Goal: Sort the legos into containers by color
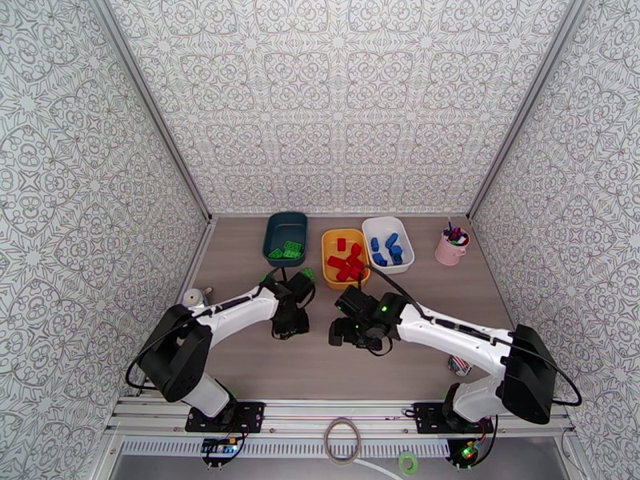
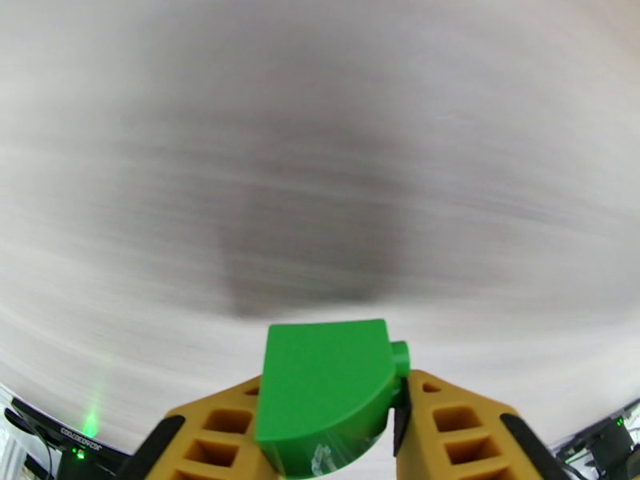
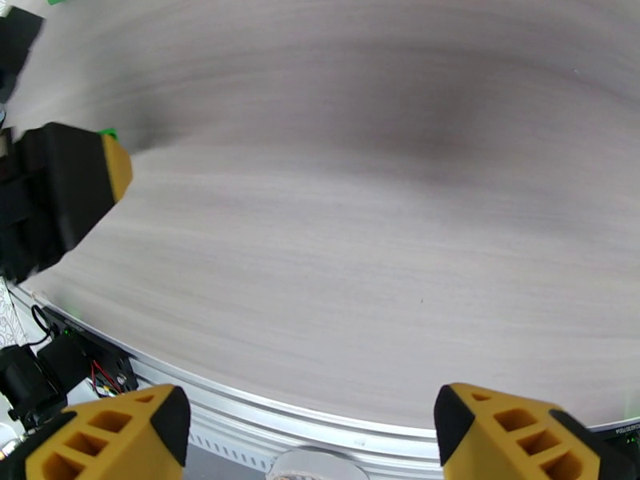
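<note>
While the left end effector is clamping a green lego over the middle of the counter, the right end effector is hanging with jaws apart and empty toward the near edge.

The right pincer gapes over the wood-grain table; the left pincer shows a green sliver, perhaps a lego.

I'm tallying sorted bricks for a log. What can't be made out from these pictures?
- Top view: green legos in the teal tub, too small to count.
- Top view: packet partly covered by the right arm.
- Left wrist view: gripped green lego, base cut off by the bottom edge; table blurred.
</note>
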`<state>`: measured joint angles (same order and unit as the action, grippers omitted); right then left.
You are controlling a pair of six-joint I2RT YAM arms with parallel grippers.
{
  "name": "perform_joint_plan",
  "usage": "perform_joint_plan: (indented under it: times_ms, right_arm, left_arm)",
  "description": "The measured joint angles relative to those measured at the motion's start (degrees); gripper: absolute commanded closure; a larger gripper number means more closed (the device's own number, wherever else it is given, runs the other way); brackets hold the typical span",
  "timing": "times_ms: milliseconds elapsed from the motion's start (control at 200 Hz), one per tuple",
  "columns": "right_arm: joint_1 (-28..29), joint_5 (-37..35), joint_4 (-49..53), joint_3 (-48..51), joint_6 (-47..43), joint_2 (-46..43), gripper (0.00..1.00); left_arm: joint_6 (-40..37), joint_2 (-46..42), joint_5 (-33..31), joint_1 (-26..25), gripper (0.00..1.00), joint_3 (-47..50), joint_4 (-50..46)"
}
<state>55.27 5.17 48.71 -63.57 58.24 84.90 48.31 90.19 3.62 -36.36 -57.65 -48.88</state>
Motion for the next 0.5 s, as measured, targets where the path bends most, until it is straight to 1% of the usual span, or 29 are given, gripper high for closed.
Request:
perform_joint_plan:
  times_ms: [100,200,400,500]
  right_arm:
    - [-1.2,1.7,-1.6,-1.2,-1.2,1.5,0.15]
    - [-3.2,4.4,-4.0,-3.0,-2.3,3.4,0.15]
    - [-9.0,9.9,-8.4,-8.1,-3.8,7.7,0.15]
    - [-11.7,11.8,-8.8,-11.7,-4.9,9.9,0.16]
  left_arm:
    - [-1.7,-1.4,1.0,1.5,0.66,-2.6,-0.2]
    - [-3.4,-2.1,2.6,4.4,0.66,-5.9,-0.2]
    - [-5.9,-1.8,6.3,13.0,0.66,-13.7,0.3]
    - [-7.0,0.9,8.3,17.9,0.66,-19.4,0.6]
